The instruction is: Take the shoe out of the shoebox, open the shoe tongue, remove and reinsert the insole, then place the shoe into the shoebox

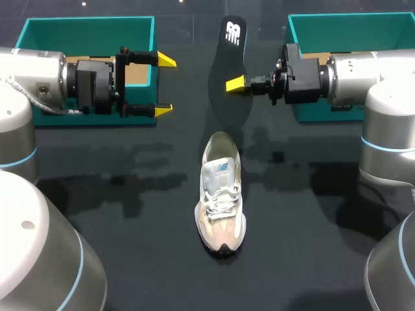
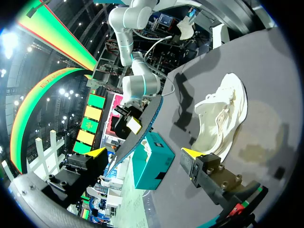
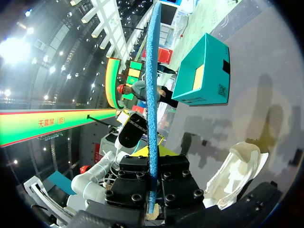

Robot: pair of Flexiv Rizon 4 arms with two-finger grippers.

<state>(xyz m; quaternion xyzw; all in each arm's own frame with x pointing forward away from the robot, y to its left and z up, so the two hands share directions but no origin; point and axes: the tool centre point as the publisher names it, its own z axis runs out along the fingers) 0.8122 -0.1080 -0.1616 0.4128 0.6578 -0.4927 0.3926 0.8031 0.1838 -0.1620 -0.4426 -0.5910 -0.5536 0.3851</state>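
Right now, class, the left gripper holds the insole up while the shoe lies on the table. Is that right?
No: the right gripper holds the insole, as the head view shows; the left gripper is open and empty. The shoe does lie on the table.

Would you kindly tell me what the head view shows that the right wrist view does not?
Only the head view shows the broad face of the black flat insole and the right-hand teal cardboard shoebox. The right wrist view shows that insole's thin blue edge, clamped in the right end effector. Both show the insole, the white-and-beige mesh sneaker and the left-hand teal cardboard shoebox.
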